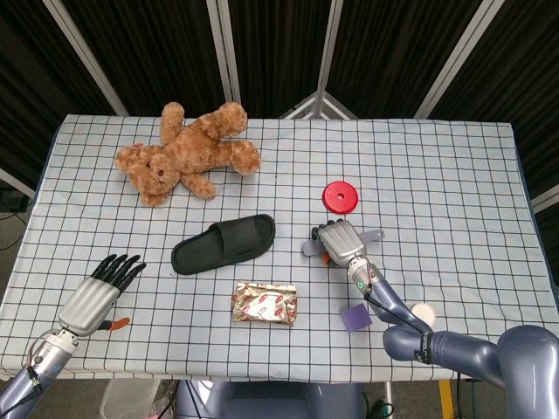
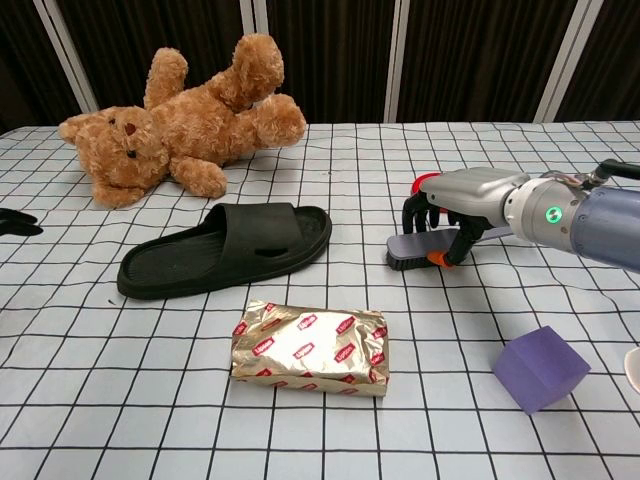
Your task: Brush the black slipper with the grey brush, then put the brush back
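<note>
The black slipper (image 1: 223, 244) (image 2: 225, 250) lies sole down in the middle of the checked table (image 1: 454, 175). To its right lies the grey brush (image 1: 373, 234) (image 2: 405, 247), bristles down. My right hand (image 1: 341, 243) (image 2: 470, 195) sits over the brush, fingers curled down on its far side and thumb on the near side, gripping it. The brush's middle is hidden under the hand. My left hand (image 1: 96, 292) (image 2: 15, 222) hovers open above the table near its front left corner, holding nothing.
A brown teddy bear (image 1: 188, 153) (image 2: 180, 125) lies at the back left. A red disc (image 1: 340, 196) (image 2: 422, 184) sits just behind the brush. A gold packet (image 1: 264, 302) (image 2: 310, 345) lies in front of the slipper, with a purple cube (image 1: 355, 317) (image 2: 540, 368) to its right.
</note>
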